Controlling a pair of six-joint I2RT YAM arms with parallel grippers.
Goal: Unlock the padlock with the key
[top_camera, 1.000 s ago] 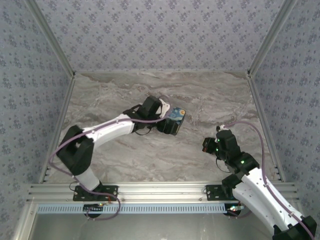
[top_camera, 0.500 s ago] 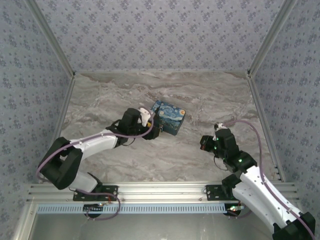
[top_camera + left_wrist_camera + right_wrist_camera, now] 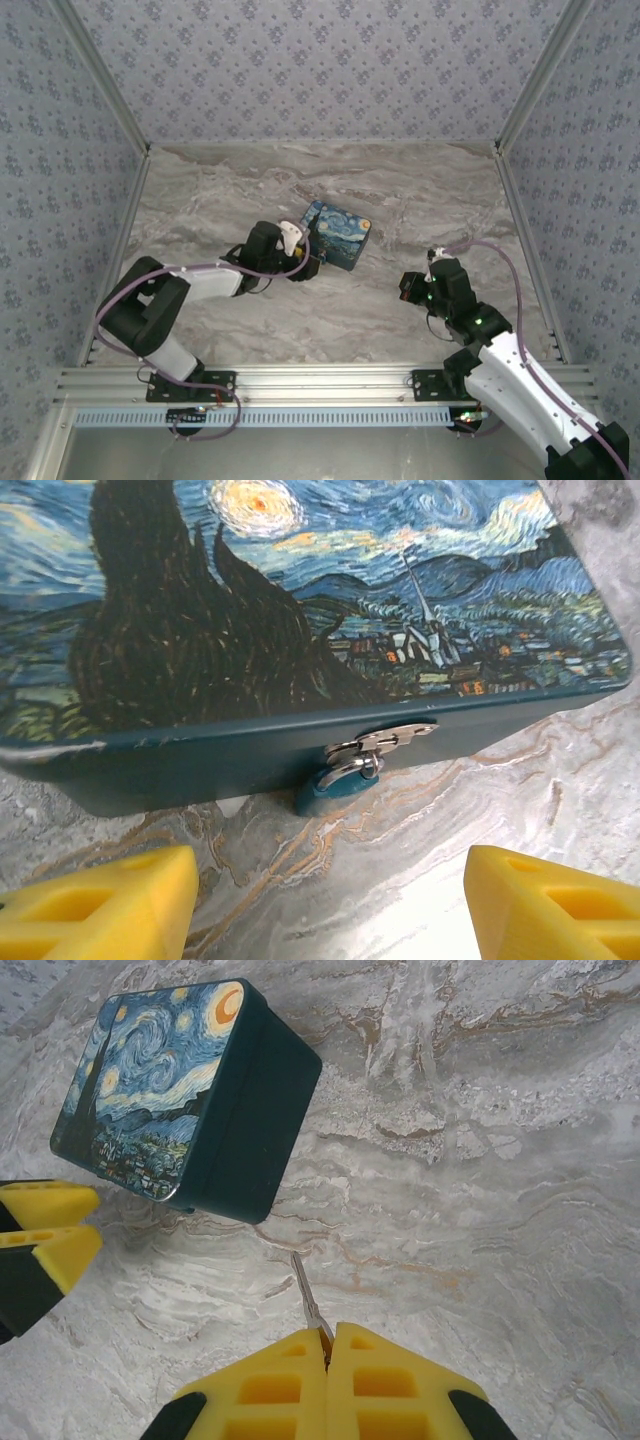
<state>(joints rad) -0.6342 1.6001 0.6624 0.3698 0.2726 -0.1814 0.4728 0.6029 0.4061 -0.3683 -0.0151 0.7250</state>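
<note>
The tiny blue padlock [image 3: 335, 792] hangs by its silvery shackle from the hasp [image 3: 385, 740] on the front wall of the painted box [image 3: 250, 630], its body above the table. My left gripper [image 3: 330, 920] is open, low on the table just in front of the padlock, one yellow finger [image 3: 100, 900] on each side and apart from it. From above, the left gripper [image 3: 306, 262] sits at the near-left side of the box [image 3: 337, 235]. My right gripper [image 3: 328, 1335] is shut on the key [image 3: 308, 1295], whose thin blade points toward the box [image 3: 170, 1090]. It hovers to the right [image 3: 412, 288].
The marble tabletop [image 3: 420, 200] is bounded by patterned walls on three sides. Open table lies between the box and the right gripper. The left gripper's yellow fingers [image 3: 45, 1225] show at the left edge of the right wrist view.
The left gripper came off the top of the box and dropped to its near-left side; its elbow then swung. The right gripper with the key hardly moved.
</note>
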